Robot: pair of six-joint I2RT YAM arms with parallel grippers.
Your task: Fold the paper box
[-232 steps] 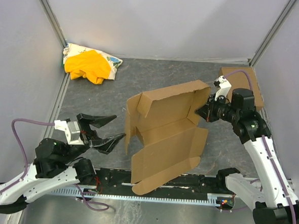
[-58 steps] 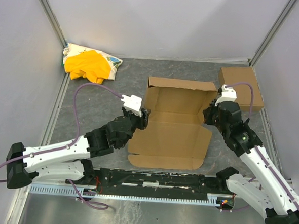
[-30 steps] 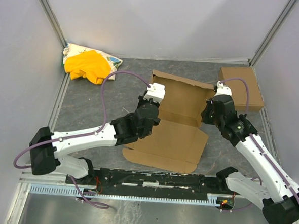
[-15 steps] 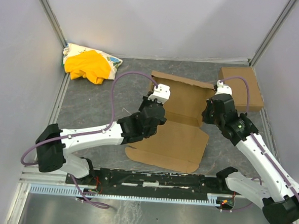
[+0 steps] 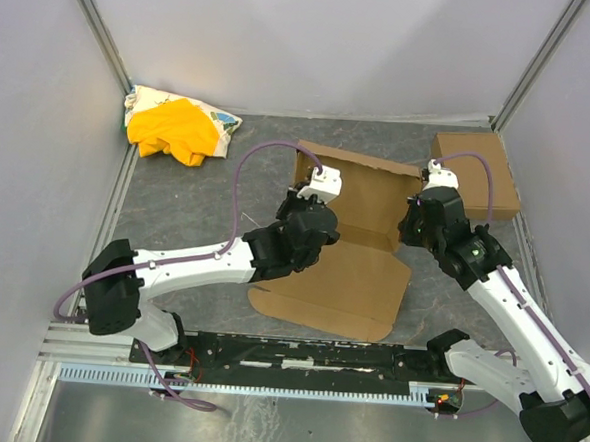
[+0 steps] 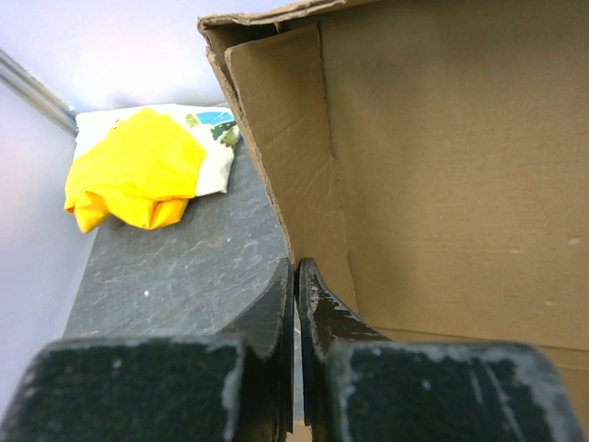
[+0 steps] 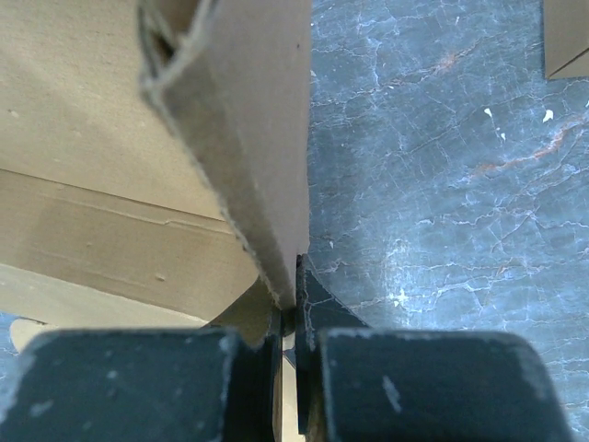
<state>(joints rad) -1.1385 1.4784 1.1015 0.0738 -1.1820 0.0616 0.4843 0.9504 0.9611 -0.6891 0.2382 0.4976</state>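
The box [image 5: 344,269] lies in the middle of the counter [image 5: 190,210], partly raised. Its near panel is flat on the surface with the front edge toward the arm bases, and its far panel stands up, tilted, with a ragged top edge. A short side flap stands at each end of that raised panel.

The left end effector [image 6: 296,276] is at the left end of the box. In the left wrist view its two dark fingers [image 6: 269,308] are pressed together, and the lower edge of the left side flap runs down into the thin slit between them, so it is clamped on the box.

The right end effector [image 7: 287,308] is at the right end. In its wrist view the doubled cardboard edge of the right wall comes down between the fingertips, which are pinched shut on it, so it is also clamped on the box.

Both arms reach in from the near edge and bracket the raised panel from either side.

In the far left corner a yellow cloth [image 5: 170,128] lies bunched on a printed white sheet. In the far right corner, against the wall, sits a small carton [image 5: 476,167], well apart from the box and touching neither arm.
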